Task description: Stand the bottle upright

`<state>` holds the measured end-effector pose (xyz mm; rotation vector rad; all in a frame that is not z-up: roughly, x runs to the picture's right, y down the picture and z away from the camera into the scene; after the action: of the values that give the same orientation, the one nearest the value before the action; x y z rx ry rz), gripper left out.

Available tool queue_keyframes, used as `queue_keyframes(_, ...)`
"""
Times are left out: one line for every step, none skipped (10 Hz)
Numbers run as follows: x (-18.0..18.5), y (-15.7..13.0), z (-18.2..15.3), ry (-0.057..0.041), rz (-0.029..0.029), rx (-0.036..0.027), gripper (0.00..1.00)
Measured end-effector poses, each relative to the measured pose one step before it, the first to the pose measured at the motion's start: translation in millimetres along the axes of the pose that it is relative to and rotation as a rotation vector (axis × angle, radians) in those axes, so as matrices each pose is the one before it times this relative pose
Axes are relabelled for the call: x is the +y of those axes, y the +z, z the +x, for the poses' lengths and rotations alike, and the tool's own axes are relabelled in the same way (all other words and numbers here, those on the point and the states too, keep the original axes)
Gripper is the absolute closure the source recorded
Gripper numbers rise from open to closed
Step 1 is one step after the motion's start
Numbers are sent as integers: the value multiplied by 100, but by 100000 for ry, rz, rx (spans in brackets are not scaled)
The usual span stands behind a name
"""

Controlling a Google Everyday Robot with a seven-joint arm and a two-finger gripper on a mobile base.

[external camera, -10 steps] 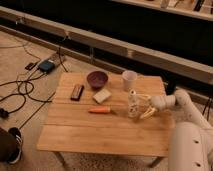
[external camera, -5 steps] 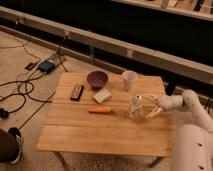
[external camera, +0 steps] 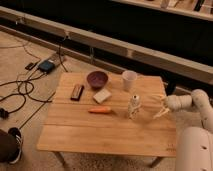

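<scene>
A slim whitish bottle (external camera: 133,106) with a white cap stands upright on a low wooden table (external camera: 80,135), right of centre and about halfway between the far and near edges. The robot's gripper (external camera: 158,106) hangs just to the right of it, near the table's right edge, clear of the bottle with a strip of bare wood between them. Its 2 pale fingers (external camera: 161,98) are spread apart, pointing toward the bottle, and they hold nothing. The arm (external camera: 192,101) reaches in from the right, and the robot's white body (external camera: 194,150) fills the lower right corner.

5 other things share the tabletop. A white plastic cup (external camera: 129,80) stands upright behind the bottle, close to the far edge. To the cup's left sits a dark purple bowl (external camera: 97,78). In front of the bowl lies a pale sponge-like block (external camera: 102,95), and to its left a dark flat rectangular object (external camera: 77,92). An orange carrot-shaped item (external camera: 101,110) lies on its side left of the bottle, well apart from it.

On the carpet to the left, black cables (external camera: 22,92) trail toward a small blue device (external camera: 46,65), and a dark shoe (external camera: 11,145) shows at the lower left corner.
</scene>
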<state>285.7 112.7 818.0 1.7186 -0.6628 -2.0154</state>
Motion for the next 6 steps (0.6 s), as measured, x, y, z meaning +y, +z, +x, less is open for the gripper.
queue_keyframes(20, 23, 19, -30, 10, 48, 20)
queue_keyframes(75, 166, 13, -25, 277, 27, 20)
queue_keyframes(37, 57, 20, -44, 86, 9, 20)
queue_keyframes(-19, -27, -14, 26, -44, 3, 20)
queue_keyframes(-31, -72, -6, 7, -129, 3, 20)
queue_keyframes(9, 0, 12, -24, -1, -7, 20)
